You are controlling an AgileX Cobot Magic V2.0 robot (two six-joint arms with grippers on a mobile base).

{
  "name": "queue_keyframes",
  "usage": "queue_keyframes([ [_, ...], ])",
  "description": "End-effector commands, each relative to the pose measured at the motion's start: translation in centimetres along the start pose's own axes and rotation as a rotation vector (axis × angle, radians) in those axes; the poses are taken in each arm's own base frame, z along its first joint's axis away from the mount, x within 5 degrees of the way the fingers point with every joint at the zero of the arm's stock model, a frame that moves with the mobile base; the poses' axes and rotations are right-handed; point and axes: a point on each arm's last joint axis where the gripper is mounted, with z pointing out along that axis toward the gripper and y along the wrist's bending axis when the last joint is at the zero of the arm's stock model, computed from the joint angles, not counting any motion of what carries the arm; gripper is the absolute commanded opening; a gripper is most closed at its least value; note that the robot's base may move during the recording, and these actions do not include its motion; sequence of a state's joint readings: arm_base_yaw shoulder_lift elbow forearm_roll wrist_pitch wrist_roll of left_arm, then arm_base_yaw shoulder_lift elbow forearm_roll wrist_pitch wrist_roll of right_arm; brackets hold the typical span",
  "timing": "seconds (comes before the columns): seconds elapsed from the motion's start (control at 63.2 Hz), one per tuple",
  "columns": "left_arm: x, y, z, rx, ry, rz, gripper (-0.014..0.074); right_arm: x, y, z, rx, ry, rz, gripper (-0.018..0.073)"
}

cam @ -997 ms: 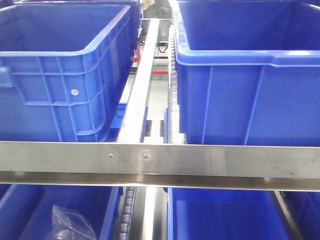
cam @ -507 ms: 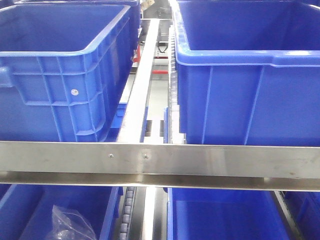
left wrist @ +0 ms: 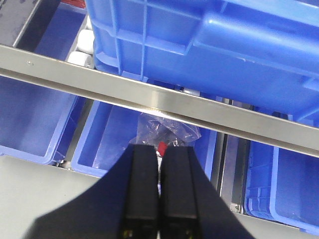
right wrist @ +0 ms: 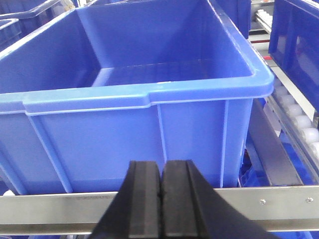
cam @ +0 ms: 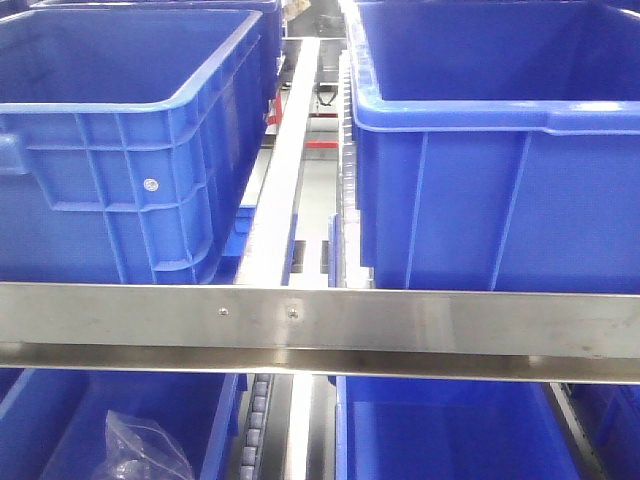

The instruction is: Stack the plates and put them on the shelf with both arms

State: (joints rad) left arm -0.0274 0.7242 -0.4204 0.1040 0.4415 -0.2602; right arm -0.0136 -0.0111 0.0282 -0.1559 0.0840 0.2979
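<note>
No plates show in any view. The shelf's steel front bar (cam: pixel 320 325) with small rivets runs across the front view, and it also shows in the left wrist view (left wrist: pixel 164 102) and the right wrist view (right wrist: pixel 65 209). My left gripper (left wrist: pixel 159 149) is shut and empty, hovering in front of the bar above a lower crate. My right gripper (right wrist: pixel 161 164) is shut and empty, close to the bar and facing a blue crate.
Large blue crates sit on the shelf's upper level, left (cam: pixel 120 140) and right (cam: pixel 490 150), with a white roller rail (cam: pixel 280 180) between them. Lower blue crates (cam: pixel 440 430) sit below; one holds a clear plastic bag (cam: pixel 145 450), which also shows in the left wrist view (left wrist: pixel 167 129).
</note>
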Motion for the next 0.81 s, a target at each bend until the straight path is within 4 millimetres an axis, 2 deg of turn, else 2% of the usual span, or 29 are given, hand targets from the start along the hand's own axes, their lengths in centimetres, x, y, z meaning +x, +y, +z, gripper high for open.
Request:
queue_keyframes([
  [0.0, -1.45, -0.33, -0.44, 0.027, -0.096, -0.009, 0.0095, -0.91, 0.24, -0.19, -0.026, -0.112, 0.005, 0.0020],
  [0.301, -1.45, -0.33, -0.44, 0.027, -0.096, -0.009, 0.0095, -0.31, 0.10, -0.14, -0.013, -0.045, 0.071, 0.0020],
  [0.791, -1.45, -0.33, -0.44, 0.027, -0.096, -0.009, 0.0095, -0.73, 0.19, -0.17, -0.023, -0.091, 0.045, 0.0020],
])
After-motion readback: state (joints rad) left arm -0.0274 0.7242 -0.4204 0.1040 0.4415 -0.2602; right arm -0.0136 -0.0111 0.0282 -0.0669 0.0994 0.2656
